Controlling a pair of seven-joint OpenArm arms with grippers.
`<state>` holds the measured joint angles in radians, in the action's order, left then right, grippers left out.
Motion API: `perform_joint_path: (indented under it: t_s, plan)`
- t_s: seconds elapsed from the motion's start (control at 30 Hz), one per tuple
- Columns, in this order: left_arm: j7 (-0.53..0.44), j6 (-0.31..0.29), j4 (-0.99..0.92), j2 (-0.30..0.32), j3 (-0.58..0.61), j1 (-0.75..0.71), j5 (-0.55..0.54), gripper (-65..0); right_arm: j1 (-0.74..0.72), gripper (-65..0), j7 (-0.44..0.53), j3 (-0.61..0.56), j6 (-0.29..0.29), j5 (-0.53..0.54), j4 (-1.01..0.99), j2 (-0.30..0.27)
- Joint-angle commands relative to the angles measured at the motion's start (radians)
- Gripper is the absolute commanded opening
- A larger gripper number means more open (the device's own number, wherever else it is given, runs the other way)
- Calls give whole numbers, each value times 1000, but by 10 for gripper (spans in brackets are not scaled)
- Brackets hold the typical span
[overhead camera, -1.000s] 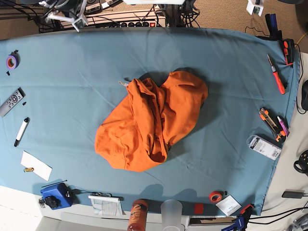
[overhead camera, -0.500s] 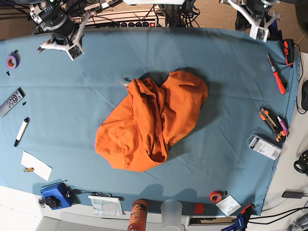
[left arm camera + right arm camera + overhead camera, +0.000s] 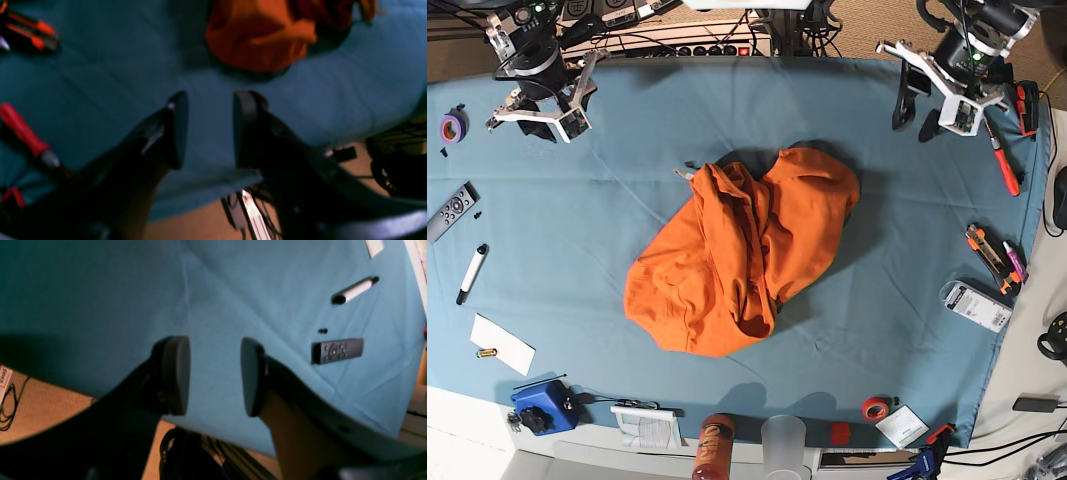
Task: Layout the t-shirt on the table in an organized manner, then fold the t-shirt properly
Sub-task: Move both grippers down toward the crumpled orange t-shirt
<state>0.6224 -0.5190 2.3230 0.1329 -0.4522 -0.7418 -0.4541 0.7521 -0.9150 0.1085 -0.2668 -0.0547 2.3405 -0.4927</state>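
Observation:
The orange t-shirt (image 3: 747, 255) lies crumpled in a heap at the middle of the blue-teal table (image 3: 627, 180). My left gripper (image 3: 914, 115) hovers over the far right part of the table, open and empty. In the left wrist view its open jaws (image 3: 210, 130) frame bare table (image 3: 100, 66), with the t-shirt (image 3: 263, 36) well ahead of them. My right gripper (image 3: 522, 128) hangs over the far left corner, also open and empty. The right wrist view shows its fingertips (image 3: 213, 375) apart above bare table (image 3: 100, 290); the shirt is out of that view.
A remote (image 3: 449, 212), marker (image 3: 472, 272) and purple tape (image 3: 452, 127) lie at the left edge. A red screwdriver (image 3: 1002, 155) and cutters (image 3: 987, 250) lie at the right edge. Paper (image 3: 502, 343), a blue box (image 3: 542, 405), a cup (image 3: 784, 440) and an orange-red tape roll (image 3: 877, 408) line the near edge.
Both arms have swung in from beyond the far edge to over the table's far corners. Their jaws now stand apart. The t-shirt has not moved.

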Motion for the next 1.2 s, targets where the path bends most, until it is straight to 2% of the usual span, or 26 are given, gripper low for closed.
perform_joint_path:
  t_s: [0.0,0.1,0.23,0.3,0.4,0.53,0.7,0.8,1.0,1.17]
  plan:
    - [-29,-3,14,4,-2,5,-11,-389,-5,-399,18,5,6,-10,16,-8]
    - [-29,-3,14,5,0,41,-11,-353,-47,-399,17,5,12,19,16,-8]
    - [-29,-6,14,25,45,79,-10,-338,-145,-399,19,4,1,128,16,-9]
    - [-30,-3,14,31,83,83,-2,-338,-186,-399,30,4,-48,167,16,-8]
    - [-31,14,14,31,159,90,103,-338,-225,-399,47,3,-107,230,16,-8]
    - [-88,78,11,31,261,100,222,-338,-258,-399,76,-6,-165,254,16,2]
    - [-108,112,11,31,346,131,297,-338,-317,-399,85,-101,-199,256,14,2]
    - [-108,138,11,31,365,145,327,-338,-387,-399,99,-188,-199,219,-103,3]
    - [-108,138,11,31,365,149,328,-338,-552,-399,113,-362,-185,132,-276,6]
    - [-108,138,11,30,365,150,328,-338,-642,-399,111,-459,-182,114,-401,76]
